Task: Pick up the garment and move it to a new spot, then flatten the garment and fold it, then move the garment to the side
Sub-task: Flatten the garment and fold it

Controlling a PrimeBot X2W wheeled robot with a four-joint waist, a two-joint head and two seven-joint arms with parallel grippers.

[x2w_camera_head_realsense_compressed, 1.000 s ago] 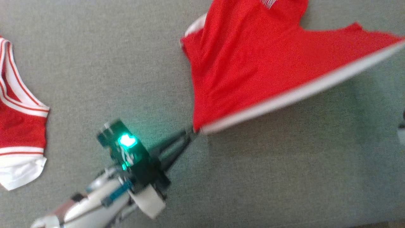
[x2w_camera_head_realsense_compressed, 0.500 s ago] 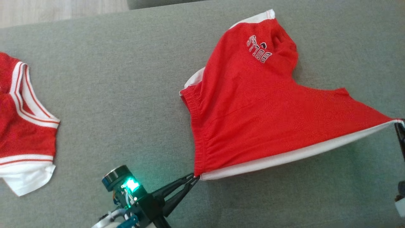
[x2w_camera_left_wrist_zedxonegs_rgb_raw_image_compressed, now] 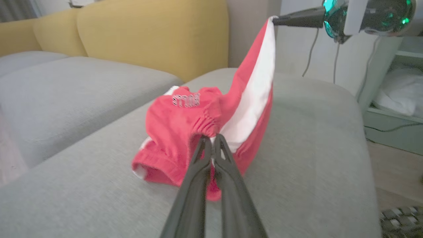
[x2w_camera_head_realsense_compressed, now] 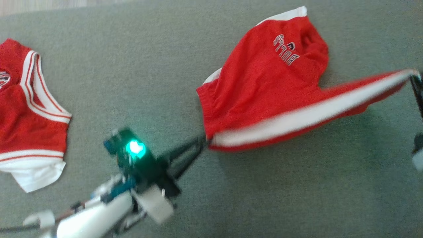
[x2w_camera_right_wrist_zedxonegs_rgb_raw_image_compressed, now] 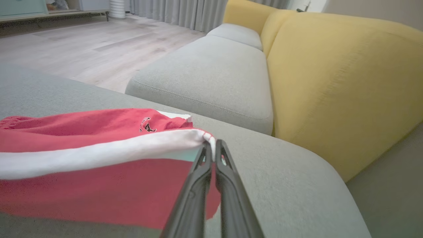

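Observation:
The garment [x2w_camera_head_realsense_compressed: 264, 86] is a pair of red shorts with a white side stripe and pale lettering, lying right of centre on the grey cushion [x2w_camera_head_realsense_compressed: 132, 82]. My left gripper [x2w_camera_head_realsense_compressed: 204, 142] is shut on its waistband corner [x2w_camera_left_wrist_zedxonegs_rgb_raw_image_compressed: 206, 127]. My right gripper [x2w_camera_head_realsense_compressed: 413, 75] is shut on the white-trimmed hem corner [x2w_camera_right_wrist_zedxonegs_rgb_raw_image_compressed: 201, 137] at the right edge. The stripe edge [x2w_camera_head_realsense_compressed: 307, 115] is stretched taut between the two grippers and lifted off the cushion, folding over the red cloth. The rest of the garment [x2w_camera_left_wrist_zedxonegs_rgb_raw_image_compressed: 172, 132] sags onto the cushion.
A second red and white garment [x2w_camera_head_realsense_compressed: 29, 112] lies at the cushion's left edge. Yellow sofa backs [x2w_camera_right_wrist_zedxonegs_rgb_raw_image_compressed: 337, 86] and more grey seats [x2w_camera_right_wrist_zedxonegs_rgb_raw_image_compressed: 211, 69] stand behind. Wooden floor [x2w_camera_right_wrist_zedxonegs_rgb_raw_image_compressed: 82, 43] lies beyond the cushion. A shelf with cables [x2w_camera_left_wrist_zedxonegs_rgb_raw_image_compressed: 390, 99] stands to one side.
My left gripper has risen and carried the striped edge up and over toward the lettered part of the garment. The head camera has also shifted.

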